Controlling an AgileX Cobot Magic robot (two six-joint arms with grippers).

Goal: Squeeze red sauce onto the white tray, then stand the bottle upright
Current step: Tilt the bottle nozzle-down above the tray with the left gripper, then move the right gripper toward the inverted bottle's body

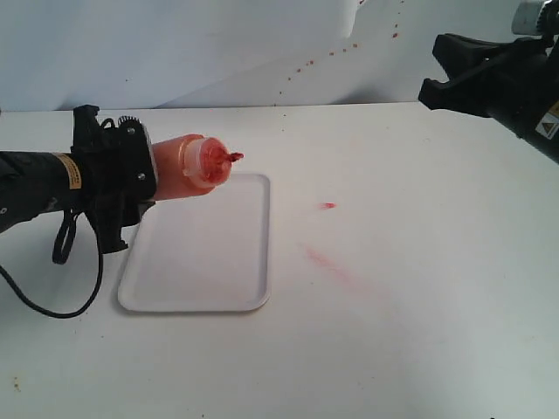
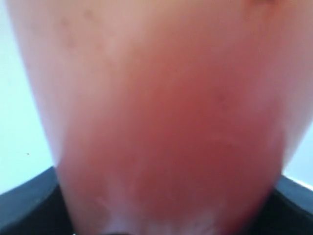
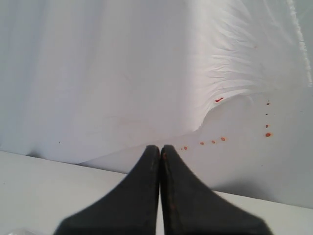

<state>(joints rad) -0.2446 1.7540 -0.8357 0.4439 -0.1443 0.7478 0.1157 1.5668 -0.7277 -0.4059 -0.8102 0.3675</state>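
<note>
Closure of the left gripper (image 1: 140,175) around the base end of the bottle (image 1: 188,164) was seen at the left of the exterior view. The left wrist view was filled by the bottle's blurred orange-red wall. The bottle was held clear of the table (image 1: 419,314), with its long axis close to level and running from left to right away from the gripper. Its nozzle (image 1: 231,158) was pointed to the right, above the far end of the tray (image 1: 201,262). No sauce was seen on the tray. It was judged that the nozzle would have to be tipped downward over the tray before any squeeze, and that this fell to the left arm, already in place. Further right, one small drop of red sauce (image 1: 327,206) and a faint pink smear (image 1: 327,260) were seen on the table, well apart from the tray. At the far right, the right gripper (image 1: 437,83) was raised, its fingers pressed together on nothing.
</note>
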